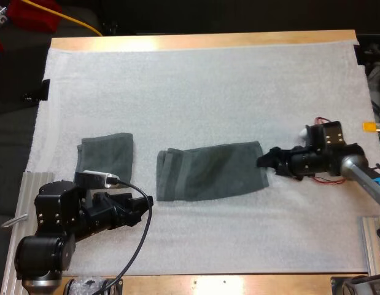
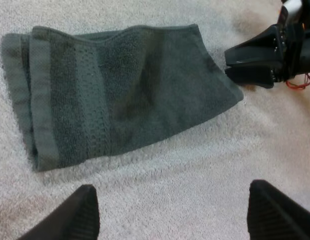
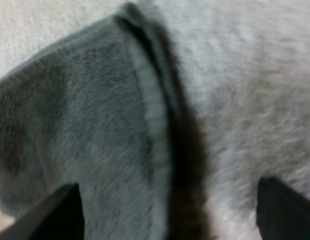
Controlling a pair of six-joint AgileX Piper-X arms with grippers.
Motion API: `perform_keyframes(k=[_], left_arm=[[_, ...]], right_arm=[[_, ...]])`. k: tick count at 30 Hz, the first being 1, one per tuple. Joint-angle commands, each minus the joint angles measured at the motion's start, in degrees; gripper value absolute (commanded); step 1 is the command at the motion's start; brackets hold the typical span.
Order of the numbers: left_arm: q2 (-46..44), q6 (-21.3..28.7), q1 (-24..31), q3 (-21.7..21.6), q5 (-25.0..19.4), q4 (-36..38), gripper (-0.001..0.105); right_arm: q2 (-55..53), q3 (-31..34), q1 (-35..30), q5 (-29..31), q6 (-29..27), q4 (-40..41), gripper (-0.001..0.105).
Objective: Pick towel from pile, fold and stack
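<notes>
Left gripper [image 1: 142, 206]: raised high over the near left of the mat [image 1: 208, 86]. Its fingers stand wide apart with nothing between them. It faces the long towel, and bare mat lies between its tips and the cloth.
Small towel [image 1: 105, 157]: folded flat into a compact rectangle at the mat's left side, just beyond the left gripper and apart from the long towel.
Long towel [image 1: 211, 170]: dark grey-green, lying flat near the middle of the mat, folded into a broad band. Layered hems show at its left end, a woven stripe crosses it near that end, and its right end is a broad, nearly straight edge.
Right gripper [image 1: 267, 161]: down at the long towel's right end, tips at the middle of the end edge. Its fingers are spread apart, with the towel's hemmed edge running between them but not pinched. Whether a tip touches the cloth, I cannot tell.
Table [image 1: 202, 42]: wooden, its edge showing along the far side of the white mat.
</notes>
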Motion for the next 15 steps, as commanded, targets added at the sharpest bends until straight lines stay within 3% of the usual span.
perform_keyframes(k=[1, 12, 15], left_arm=[[-0.2, 0.2, -0.1, -0.3, 0.5, 0.3, 0.061], [-0.2, 0.2, -0.1, -0.3, 2.0, 0.3, 0.061], [-0.2, 0.2, -0.1, -0.3, 2.0, 0.3, 0.061]], right_arm=[[1.0, -0.2, 1.9, -0.9, 1.0, -0.4, 0.071], [3.6, -0.2, 6.5, -0.8, 7.5, -3.7, 0.07], [3.6, -0.2, 6.5, -0.8, 7.6, -3.5, 0.054]])
